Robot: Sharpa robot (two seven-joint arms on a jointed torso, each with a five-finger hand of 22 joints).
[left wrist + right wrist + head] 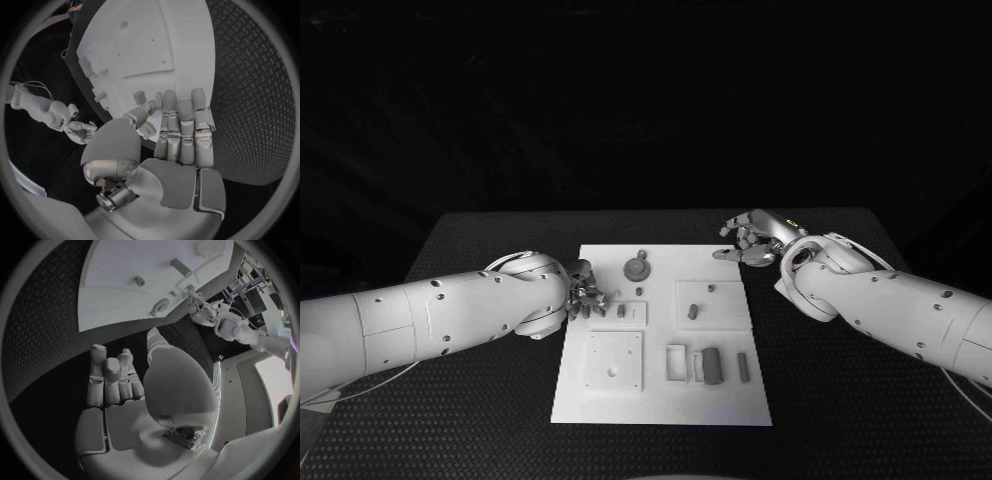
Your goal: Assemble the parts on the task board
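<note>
white task board (661,400), left robot hand (583,298) grip unclear, right robot hand (754,242) empty, fingers spread

I can read no text, label, brand, number or sign anywhere before me, neither on the board (661,400) nor on its parts nor on the desk (488,240).

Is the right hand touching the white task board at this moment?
Apart. In the right wrist view, bare black table separates the right hand from the task board.
</note>
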